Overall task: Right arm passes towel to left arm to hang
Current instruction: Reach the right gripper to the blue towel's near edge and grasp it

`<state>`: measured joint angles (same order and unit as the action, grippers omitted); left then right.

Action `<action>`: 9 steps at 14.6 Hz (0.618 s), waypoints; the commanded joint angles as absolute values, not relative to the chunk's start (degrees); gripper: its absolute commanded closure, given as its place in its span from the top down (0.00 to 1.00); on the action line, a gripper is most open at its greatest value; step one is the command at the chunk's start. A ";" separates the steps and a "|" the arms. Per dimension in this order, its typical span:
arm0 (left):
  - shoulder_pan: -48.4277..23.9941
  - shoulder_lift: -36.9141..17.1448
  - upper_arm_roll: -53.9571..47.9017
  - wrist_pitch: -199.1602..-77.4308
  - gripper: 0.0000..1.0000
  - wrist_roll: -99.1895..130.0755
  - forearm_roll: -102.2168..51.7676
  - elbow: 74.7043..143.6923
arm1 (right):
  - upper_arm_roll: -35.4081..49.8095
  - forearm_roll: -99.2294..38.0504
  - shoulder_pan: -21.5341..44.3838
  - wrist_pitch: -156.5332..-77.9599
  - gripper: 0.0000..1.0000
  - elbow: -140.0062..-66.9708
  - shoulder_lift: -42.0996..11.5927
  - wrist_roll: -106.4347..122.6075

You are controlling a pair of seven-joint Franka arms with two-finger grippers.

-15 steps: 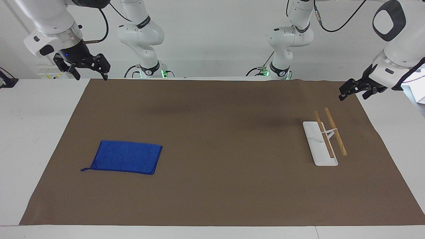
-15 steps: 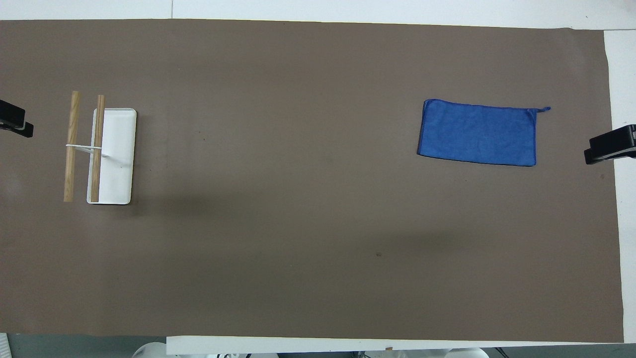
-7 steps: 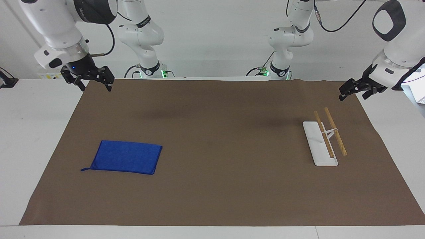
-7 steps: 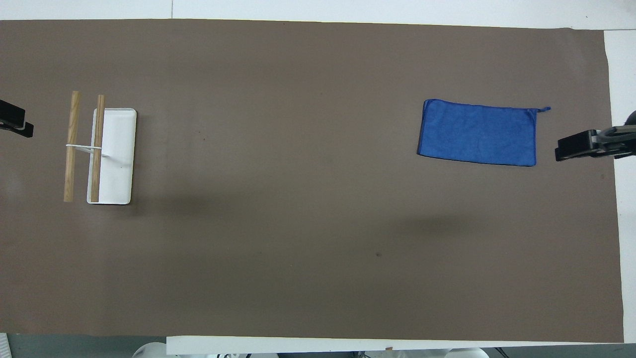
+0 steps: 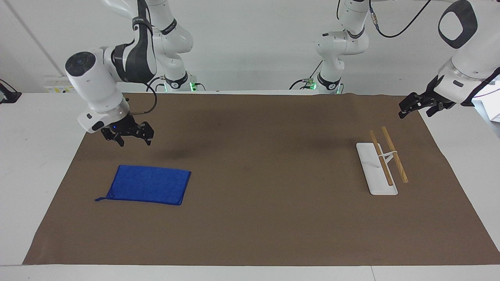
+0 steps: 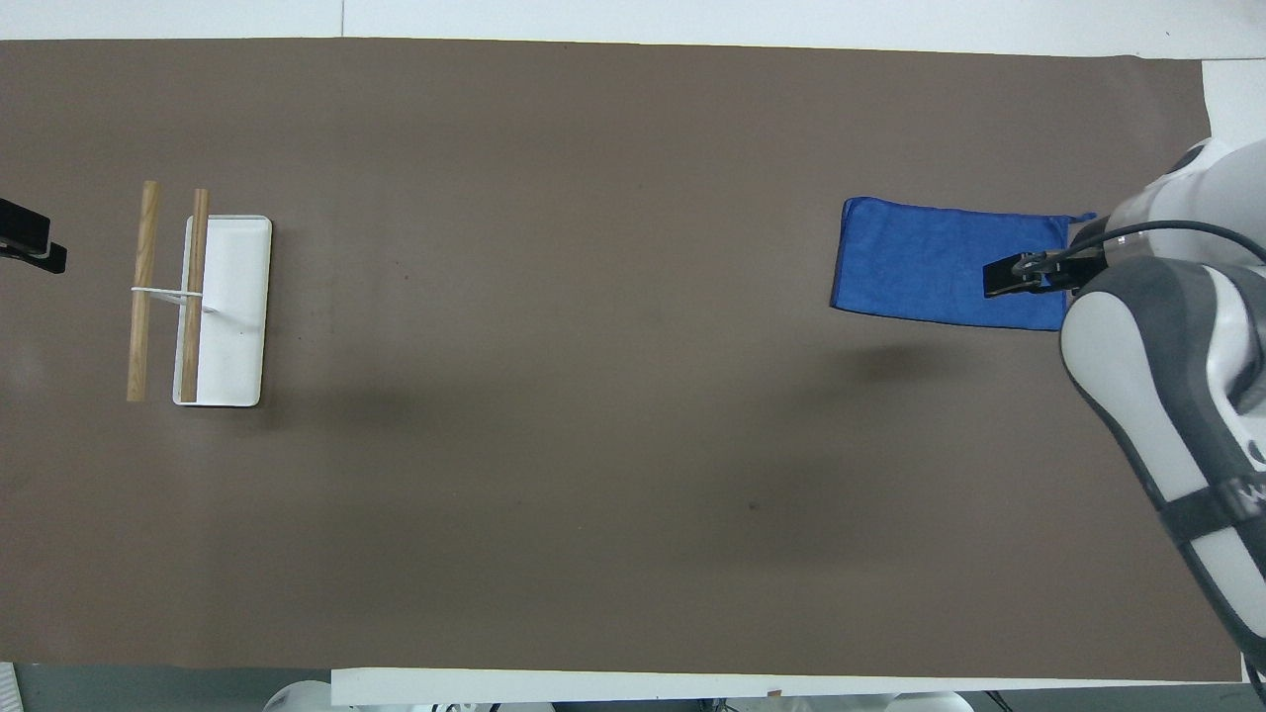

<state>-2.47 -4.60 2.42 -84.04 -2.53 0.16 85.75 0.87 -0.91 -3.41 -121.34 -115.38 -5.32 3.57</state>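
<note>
The blue towel [image 5: 148, 184] lies folded flat on the brown mat toward the right arm's end, its loop tag [image 5: 99, 199] at one corner. It also shows in the overhead view [image 6: 930, 262]. My right gripper [image 5: 134, 143] is open and empty, hanging in the air over the towel's tag end without touching it. In the overhead view the right gripper [image 6: 1011, 277] covers that end. My left gripper [image 5: 415, 112] is open and empty and waits over the mat's corner near the rack. Its tip shows in the overhead view [image 6: 32, 245].
A towel rack [image 5: 381, 171] with a white base and two wooden rods stands toward the left arm's end; it also shows in the overhead view [image 6: 226, 307]. The brown mat [image 5: 265, 218] covers most of the white table.
My right arm has swung down and out from the table's edge, bringing its open gripper over the towel. The towel, the rack and the left arm have not moved.
</note>
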 commanded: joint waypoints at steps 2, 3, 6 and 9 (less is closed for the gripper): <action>-2.02 -3.16 2.20 -85.25 1.00 -2.81 0.44 87.54 | 1.05 -1.58 -3.87 -128.84 1.00 -116.72 -11.32 3.96; -2.02 -3.16 2.20 -85.25 1.00 -2.81 0.44 87.54 | 1.05 -1.58 -3.95 -130.41 1.00 -116.72 -12.64 3.96; -2.02 -3.16 2.20 -85.25 1.00 -2.81 0.44 87.54 | 1.05 -1.58 -3.87 -135.77 1.00 -116.63 -16.78 3.43; -2.02 -3.16 2.20 -85.25 1.00 -2.81 0.44 87.54 | 1.05 -1.58 -3.43 -137.28 1.00 -116.54 -17.93 2.03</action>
<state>-2.47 -4.60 2.42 -84.04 -2.53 0.16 85.75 0.82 -0.98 -3.40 -136.47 -116.60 -17.57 3.42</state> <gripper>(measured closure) 0.000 0.000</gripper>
